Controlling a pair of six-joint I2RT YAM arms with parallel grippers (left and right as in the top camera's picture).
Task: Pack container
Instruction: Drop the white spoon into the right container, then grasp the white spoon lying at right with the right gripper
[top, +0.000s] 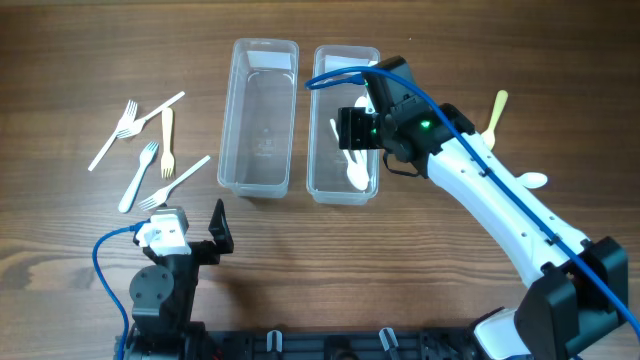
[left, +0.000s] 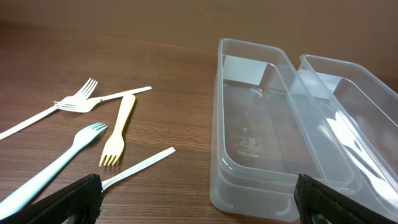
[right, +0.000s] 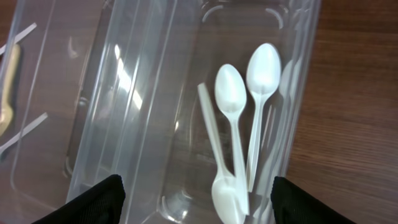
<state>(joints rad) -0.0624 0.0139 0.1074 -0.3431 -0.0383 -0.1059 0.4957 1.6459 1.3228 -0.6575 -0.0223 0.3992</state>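
Note:
Two clear plastic containers stand side by side. The left container (top: 262, 115) is empty. The right container (top: 322, 150) holds three white spoons (right: 233, 99). My right gripper (top: 356, 128) hovers over the right container, open and empty; its fingers (right: 196, 205) straddle the spoons from above. My left gripper (top: 200, 238) is open and empty, low near the table's front edge, short of the left container (left: 261, 137). Several plastic forks (top: 150, 145) lie left of the containers, among them a yellow fork (left: 118, 130) and a light blue fork (left: 62, 162).
A yellow spoon (top: 497, 110) and a white spoon (top: 533, 180) lie on the wooden table right of the containers, partly behind the right arm. A blue cable runs along each arm.

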